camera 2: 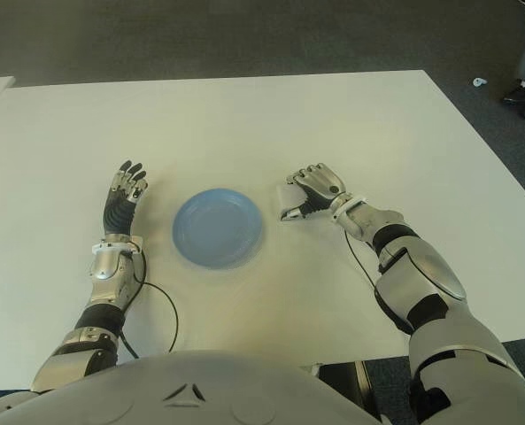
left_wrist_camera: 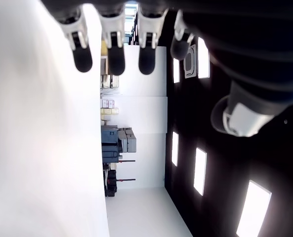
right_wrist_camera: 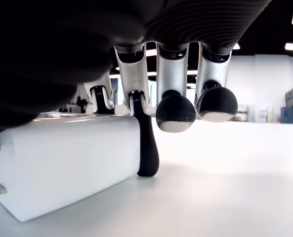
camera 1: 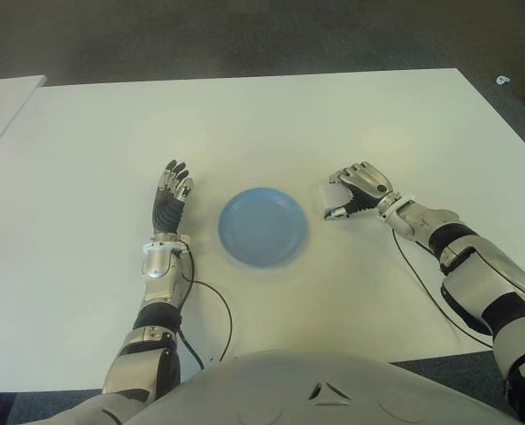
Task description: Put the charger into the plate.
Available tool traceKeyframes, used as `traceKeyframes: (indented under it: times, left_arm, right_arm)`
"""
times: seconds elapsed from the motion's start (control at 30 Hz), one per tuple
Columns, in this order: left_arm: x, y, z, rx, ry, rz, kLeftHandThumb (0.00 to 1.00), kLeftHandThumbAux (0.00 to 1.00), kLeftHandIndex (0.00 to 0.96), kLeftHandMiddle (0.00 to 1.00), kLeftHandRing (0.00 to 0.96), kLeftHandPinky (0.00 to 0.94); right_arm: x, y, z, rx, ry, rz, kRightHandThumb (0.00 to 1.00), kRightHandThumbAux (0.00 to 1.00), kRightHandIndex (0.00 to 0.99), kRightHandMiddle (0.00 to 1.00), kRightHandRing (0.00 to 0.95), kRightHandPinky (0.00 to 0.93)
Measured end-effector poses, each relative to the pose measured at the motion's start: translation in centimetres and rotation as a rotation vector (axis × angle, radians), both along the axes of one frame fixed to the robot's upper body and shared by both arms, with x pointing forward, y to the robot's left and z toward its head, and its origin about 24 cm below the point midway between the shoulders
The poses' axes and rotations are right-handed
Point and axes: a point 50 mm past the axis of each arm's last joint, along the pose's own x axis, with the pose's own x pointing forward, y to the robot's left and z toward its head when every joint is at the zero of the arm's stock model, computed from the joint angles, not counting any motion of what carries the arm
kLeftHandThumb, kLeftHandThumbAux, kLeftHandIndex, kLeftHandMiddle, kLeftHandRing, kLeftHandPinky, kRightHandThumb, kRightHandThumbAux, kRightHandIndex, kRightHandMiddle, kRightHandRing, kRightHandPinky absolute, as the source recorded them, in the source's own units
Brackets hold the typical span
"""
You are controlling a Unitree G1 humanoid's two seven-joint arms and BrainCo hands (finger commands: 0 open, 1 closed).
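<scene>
The white block charger [camera 1: 333, 198] stands on the white table [camera 1: 271, 124], just right of the round blue plate [camera 1: 262, 227]. My right hand [camera 1: 354, 189] is curled over the charger from its right side. In the right wrist view two fingers [right_wrist_camera: 147, 148] press on the charger [right_wrist_camera: 62, 163], which still touches the table, while the other two fingertips hang free. Its metal prongs show at one end. The plate holds nothing. My left hand [camera 1: 171, 189] is turned on its side to the left of the plate, fingers [left_wrist_camera: 111, 54] stretched out and holding nothing.
A second white table [camera 1: 5, 97] stands at the far left. Black cables [camera 1: 216, 305] trail from both wrists toward the table's near edge. Dark carpet lies beyond the far edge, with a person's shoe [camera 2: 521, 92] at the far right.
</scene>
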Motion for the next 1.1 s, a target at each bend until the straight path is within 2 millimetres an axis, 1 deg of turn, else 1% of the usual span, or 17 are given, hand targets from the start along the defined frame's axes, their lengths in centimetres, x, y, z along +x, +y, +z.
traceKeyframes:
  times: [0.37,0.47,0.63,0.93,1.1]
  left_arm:
    - [0.0,-0.1,0.0,0.0,-0.001,-0.01,0.0,0.506,0.052,0.137,0.134,0.15]
    - [0.0,-0.1,0.0,-0.001,-0.001,-0.015,0.0,0.503,0.049,0.141,0.137,0.151]
    - [0.0,-0.1,0.0,-0.004,-0.002,-0.017,0.0,0.501,0.048,0.145,0.14,0.154]
    - [0.0,0.0,0.0,-0.006,-0.002,-0.012,0.0,0.5,0.049,0.147,0.142,0.155]
    - [0.0,0.0,0.0,-0.006,-0.003,-0.012,0.0,0.499,0.049,0.145,0.14,0.153]
  right_arm:
    - [0.0,-0.6,0.6,0.014,0.024,0.01,0.748,0.71,0.439,0.894,0.879,0.87]
    - [0.2,-0.5,1.1,0.027,0.022,0.028,0.748,0.71,0.439,0.894,0.879,0.871]
    - [0.4,-0.3,2.1,0.054,0.0,0.067,0.747,0.709,0.439,0.907,0.89,0.878]
    - [1.5,1.1,5.2,0.126,-0.105,0.137,0.746,0.709,0.439,0.927,0.899,0.878]
    - [1.6,1.9,5.9,0.155,-0.133,0.165,0.747,0.709,0.439,0.924,0.898,0.876]
